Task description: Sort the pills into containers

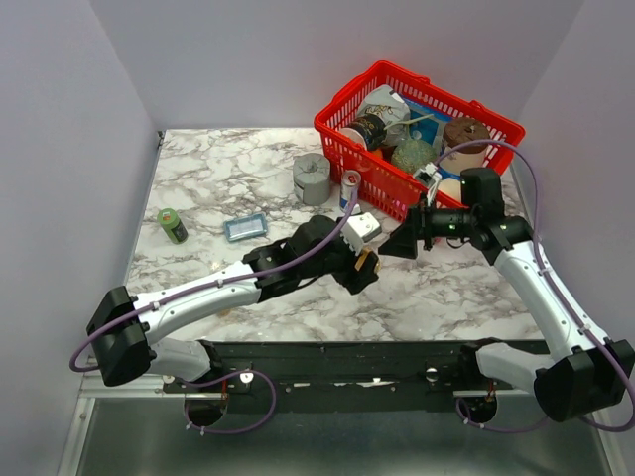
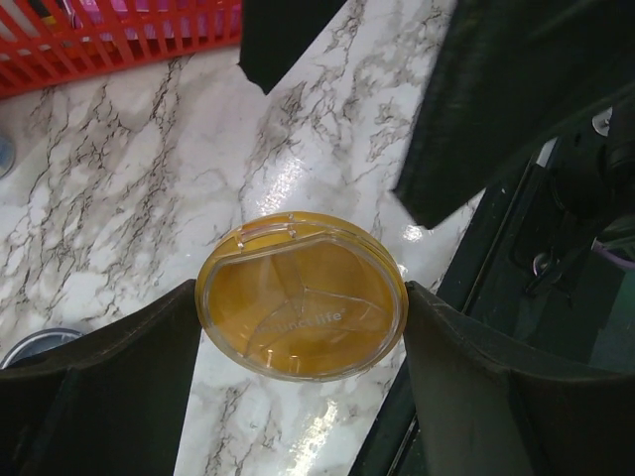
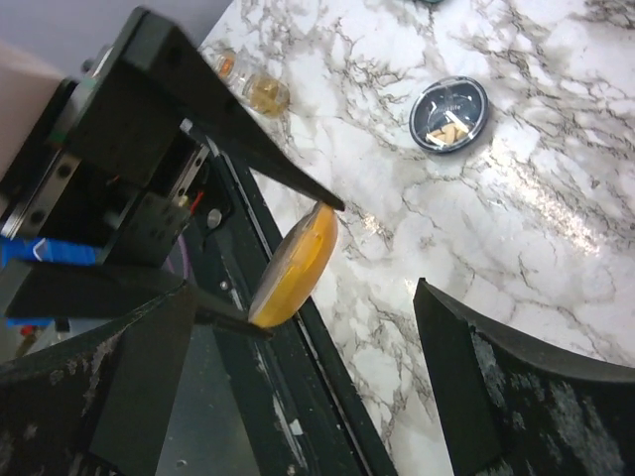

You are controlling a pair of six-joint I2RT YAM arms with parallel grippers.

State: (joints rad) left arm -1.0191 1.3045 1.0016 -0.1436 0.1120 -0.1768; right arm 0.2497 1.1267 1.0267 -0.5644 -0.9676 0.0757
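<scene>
My left gripper (image 2: 301, 297) is shut on the translucent orange dish (image 2: 301, 296), a round case with a clear lid and no pills visible inside. It holds the dish off the table and tilted, over the near edge. The right wrist view shows the dish edge-on (image 3: 295, 266). My right gripper (image 3: 308, 387) is open and empty, facing the dish from the right, a short way off; in the top view it (image 1: 402, 240) points at the left gripper (image 1: 365, 266). The silvery dish (image 3: 449, 114) lies on the marble further left with a few pale pills inside; it also shows in the top view (image 1: 245, 228).
A red wire basket (image 1: 417, 129) full of items stands at the back right. A grey squat cylinder (image 1: 312, 178), a small can (image 1: 350, 184) and a pale blue tray (image 1: 363, 228) are mid-table. A green can (image 1: 172, 225) is at the left. A small vial (image 3: 255, 89) lies by the black front rail (image 1: 347, 362).
</scene>
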